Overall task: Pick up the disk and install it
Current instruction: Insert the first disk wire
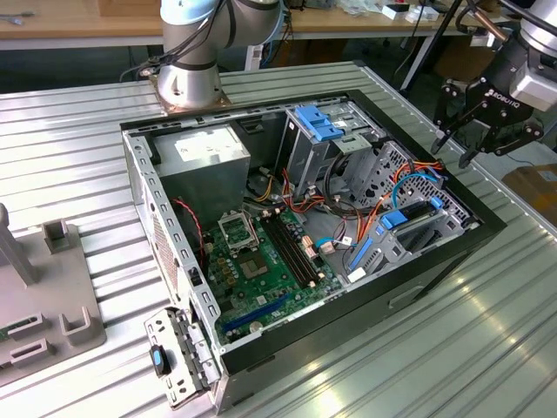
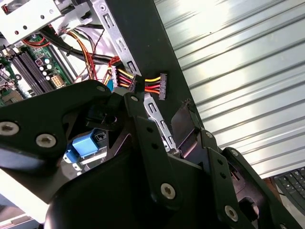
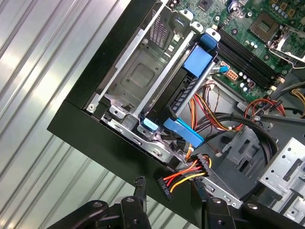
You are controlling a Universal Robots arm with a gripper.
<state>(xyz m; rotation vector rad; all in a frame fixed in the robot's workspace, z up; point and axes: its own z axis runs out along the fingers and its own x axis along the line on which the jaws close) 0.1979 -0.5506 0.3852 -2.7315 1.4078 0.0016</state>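
The disk (image 1: 416, 228) is a dark slab with blue rails and a blue end tab. It lies slanted in the drive cage at the open computer case's (image 1: 261, 344) end toward the exterior view's right. In the first wrist view the disk (image 3: 180, 93) lies between the metal cage walls. My gripper (image 1: 454, 150) hangs open above the case's rim near that cage, with nothing between its fingers. The open gripper (image 3: 167, 187) hovers over the black case edge and a loose cable plug. In the second wrist view the gripper (image 2: 162, 112) straddles that same edge.
A loose red, yellow and black power plug (image 3: 185, 179) hangs at the case rim under the fingers. An upright metal cage with a blue latch (image 1: 318, 122) stands mid-case. The motherboard (image 1: 261, 261), the robot base (image 1: 187, 78) and a grey fixture (image 1: 43, 300) surround it on the ribbed metal table (image 1: 487, 331).
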